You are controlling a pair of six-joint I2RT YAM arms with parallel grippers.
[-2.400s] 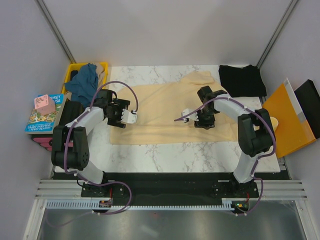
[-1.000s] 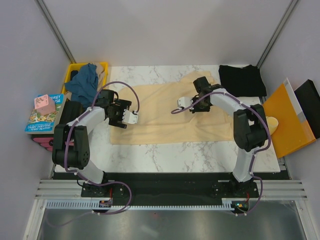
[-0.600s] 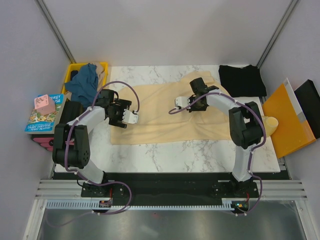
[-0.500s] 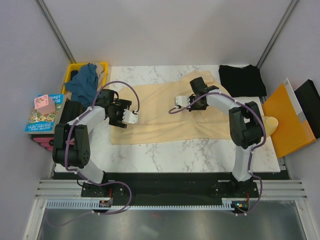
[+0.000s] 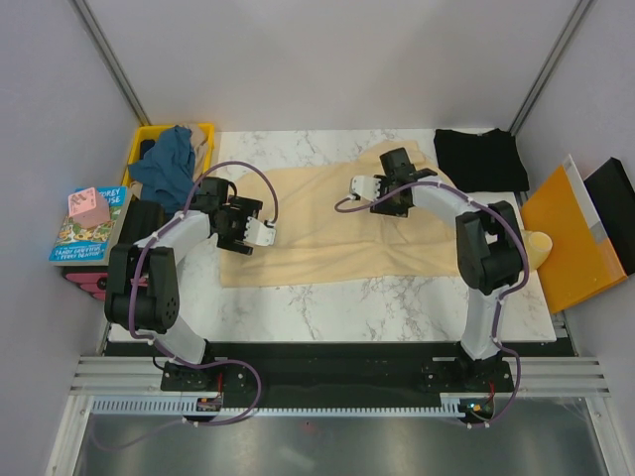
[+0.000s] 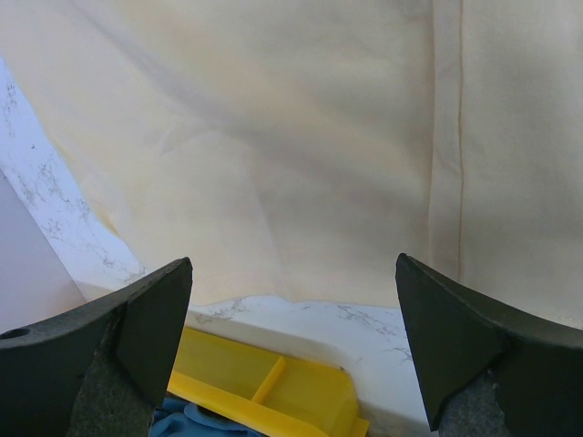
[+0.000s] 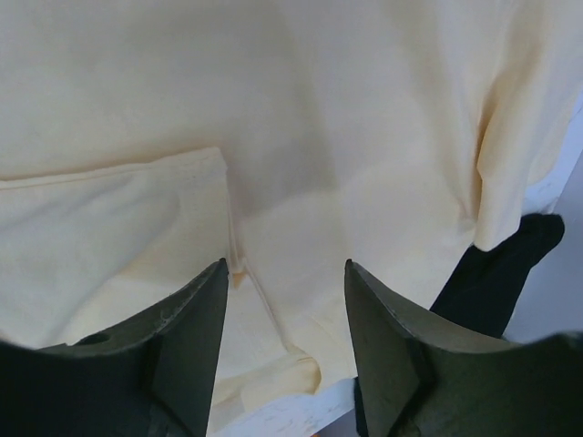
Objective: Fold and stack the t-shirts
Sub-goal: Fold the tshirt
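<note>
- Right claw (image 5: 362, 185) hovered over the far right part of the cream-yellow t-shirt (image 5: 317, 243), its jaws partly apart with nothing between them in the wrist view; only cloth lay beneath. Left claw (image 5: 260, 230) hung over the shirt's left edge, jaws spread wide and empty.
- The marble table (image 5: 327, 302) carried the cream-yellow t-shirt across its middle, with bare marble showing on the near side of the shirt and beyond its far side.
- The cream-yellow t-shirt lay spread sideways and mostly flat. It looked like the one being worked on, and the job seemed early: this shirt was at its first folds and nothing was stacked on it.
- The black t-shirt (image 5: 480, 159) lay just off the cream shirt's far right corner as a neat rectangle, so it was probably already folded and would serve as the base of the stack.
- The teal-blue t-shirt (image 5: 167, 164) sat bunched in the yellow crate (image 5: 205, 129) off the cream shirt's far left corner, not yet folded.
- A flap of cream cloth (image 7: 109, 218) lay doubled over the shirt's body below the right claw, its hemmed edge running between the fingers in the wrist view. I read this as a fold just laid down.
- Next, judging by the layout, the right claw would need to pinch an edge of the cream shirt, low and with a single layer caught, and carry it across evenly so the fold stayed square.
</note>
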